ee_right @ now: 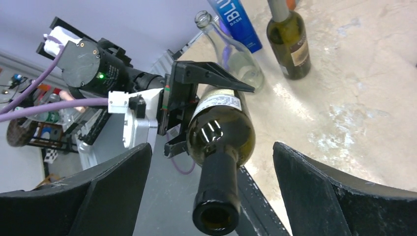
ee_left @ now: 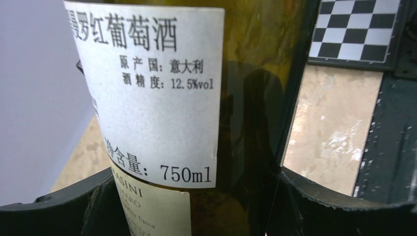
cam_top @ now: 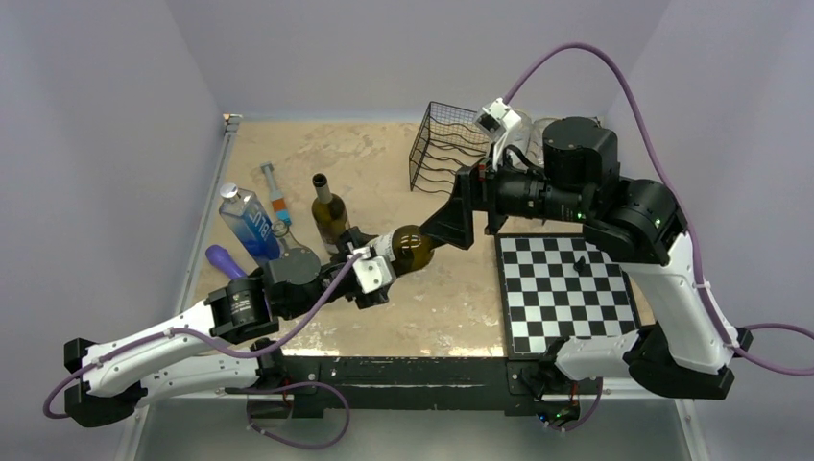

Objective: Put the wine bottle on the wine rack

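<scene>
A dark green wine bottle (cam_top: 413,247) hangs steeply tilted above the table, neck up and toward the right. My left gripper (cam_top: 376,269) is shut on its labelled body (ee_left: 147,98), one finger (ee_left: 59,209) on each side. My right gripper (cam_top: 449,226) stands open around the neck (ee_right: 216,194), and its fingers (ee_right: 115,189) are well apart from the glass on both sides. The black wire wine rack (cam_top: 446,144) stands at the back of the table, behind the right arm. In the right wrist view the left gripper (ee_right: 184,96) clamps the bottle's far end.
A black-and-white chessboard (cam_top: 566,283) with a small dark piece lies at the front right. At the left stand a blue bottle (cam_top: 248,221), another green wine bottle (cam_top: 329,213), a clear bottle (ee_right: 236,54) and a purple object (cam_top: 224,259).
</scene>
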Robot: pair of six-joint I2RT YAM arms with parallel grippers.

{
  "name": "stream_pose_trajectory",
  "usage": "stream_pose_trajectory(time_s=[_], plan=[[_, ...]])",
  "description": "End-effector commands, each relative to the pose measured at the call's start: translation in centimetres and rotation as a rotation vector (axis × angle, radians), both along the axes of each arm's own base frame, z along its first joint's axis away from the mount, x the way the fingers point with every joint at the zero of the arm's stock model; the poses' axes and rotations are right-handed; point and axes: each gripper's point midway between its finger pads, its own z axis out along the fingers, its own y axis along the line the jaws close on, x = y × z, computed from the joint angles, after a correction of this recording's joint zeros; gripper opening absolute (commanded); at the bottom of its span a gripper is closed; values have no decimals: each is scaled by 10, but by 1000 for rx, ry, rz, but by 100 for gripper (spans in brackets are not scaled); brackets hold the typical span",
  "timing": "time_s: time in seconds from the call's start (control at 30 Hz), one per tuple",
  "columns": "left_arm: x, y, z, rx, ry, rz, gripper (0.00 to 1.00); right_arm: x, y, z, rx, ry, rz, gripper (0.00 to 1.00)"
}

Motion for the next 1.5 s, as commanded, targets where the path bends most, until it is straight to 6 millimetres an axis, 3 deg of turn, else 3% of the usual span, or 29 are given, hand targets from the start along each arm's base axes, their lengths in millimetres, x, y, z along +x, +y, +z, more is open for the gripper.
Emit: stream_pose_trajectory(time_s=[0.0,0.2,0.37,0.73,1.0,1.27,1.47], plan=[[15,1,87,-126,-298,9,0,3,-28,22,2,-113,-97,99],[24,0,99,-43,-451,7,0,-1,-54,35,-11,-172,-157,99],[26,-2,103,-10,-513,-4,0,-7,-63,31,-53,-157,-158,99],[25,-3,95,90,-599,-55,0,-14,-62,-13,-241,-62,-65,99],[30,-8,92,197,-700,-84,0,-28,-45,-42,-312,35,94,98],[38,-12,99,214,-738,-56,0,-49,-42,-75,-361,176,192,90],[39,-15,97,219,-744,-57,0,-47,-41,-101,-407,227,187,86]])
